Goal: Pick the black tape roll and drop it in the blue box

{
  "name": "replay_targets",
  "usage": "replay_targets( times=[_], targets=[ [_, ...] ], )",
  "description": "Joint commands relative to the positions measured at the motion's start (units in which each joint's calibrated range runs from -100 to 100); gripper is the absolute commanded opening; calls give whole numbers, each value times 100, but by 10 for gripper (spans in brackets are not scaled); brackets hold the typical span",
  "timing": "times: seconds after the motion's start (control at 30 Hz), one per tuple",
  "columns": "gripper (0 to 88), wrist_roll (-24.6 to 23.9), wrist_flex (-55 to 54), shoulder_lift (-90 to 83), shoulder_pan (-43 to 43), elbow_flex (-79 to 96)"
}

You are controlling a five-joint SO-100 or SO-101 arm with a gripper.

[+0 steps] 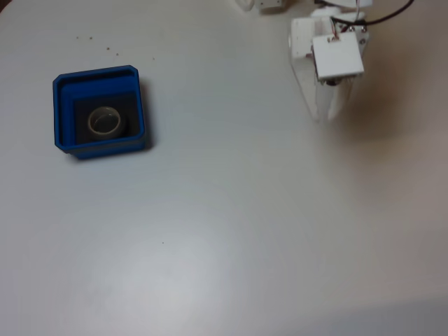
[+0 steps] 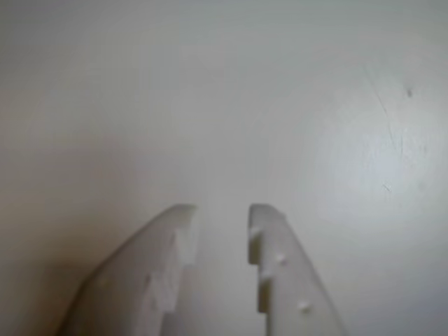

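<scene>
The black tape roll (image 1: 123, 126) lies flat inside the blue box (image 1: 98, 73) at the left of the fixed view, its pale core showing against the box's dark floor. My white gripper (image 1: 322, 117) hangs at the upper right of that view, far from the box, with its tips pointing down toward the table. In the wrist view my gripper (image 2: 222, 210) shows two white fingers a narrow gap apart, with nothing between them and bare table beyond.
The white tabletop (image 1: 231, 231) stretches wide between the box and the arm. A black cable (image 1: 381, 19) runs off the arm at the top right. A few small dark specks (image 1: 98, 42) dot the table above the box.
</scene>
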Motion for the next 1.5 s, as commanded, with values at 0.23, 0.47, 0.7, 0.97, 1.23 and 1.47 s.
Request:
replay_targets(
  times=[0.23,0.47,0.7,0.97,1.23,1.47],
  targets=[
    [10,30,15,-2588,-10,3015],
    [10,30,15,-3808,19,4273],
    [10,39,7,-5414,19,5845],
    [10,39,-1,-7437,29,7400],
    [10,39,7,-9134,29,8936],
    [10,39,-1,-10263,39,10436]
  ],
)
